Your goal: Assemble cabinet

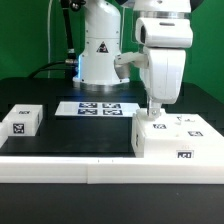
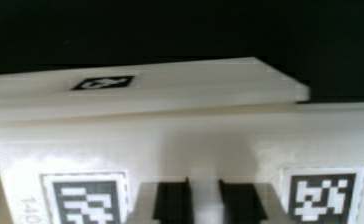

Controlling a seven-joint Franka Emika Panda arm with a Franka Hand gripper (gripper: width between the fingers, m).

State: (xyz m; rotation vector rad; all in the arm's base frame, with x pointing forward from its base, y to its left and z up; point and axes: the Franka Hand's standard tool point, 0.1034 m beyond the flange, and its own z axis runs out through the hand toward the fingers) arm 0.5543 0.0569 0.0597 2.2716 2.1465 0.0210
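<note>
- The cabinet [image 1: 180, 140] is the large white box on the counter [image 1: 70, 138], at the exterior view's right and close to the front edge.
- Black-and-white tags show on its top, and one more tag [image 1: 184, 154] sits on the face turned to the camera.
- In the wrist view the cabinet [image 2: 179, 125] fills most of the picture. A flat white panel carries one tag [image 2: 104, 83], and two larger tags lie lower down, one on each side of the fingers.
- The gripper [image 1: 155, 114] points straight down at the cabinet's top, near the end that faces the exterior view's left.
- From the wrist, the gripper [image 2: 188, 202] has its dark fingers [image 2: 161, 205] drawn nearly together, with only a thin pale sliver between them. They seem to pinch part of the cabinet.
- The marker board [image 1: 97, 108] lies flat behind, near the arm's base [image 1: 100, 55].
- A small white tagged block [image 1: 21, 121] rests well apart, at the exterior view's left.
</note>
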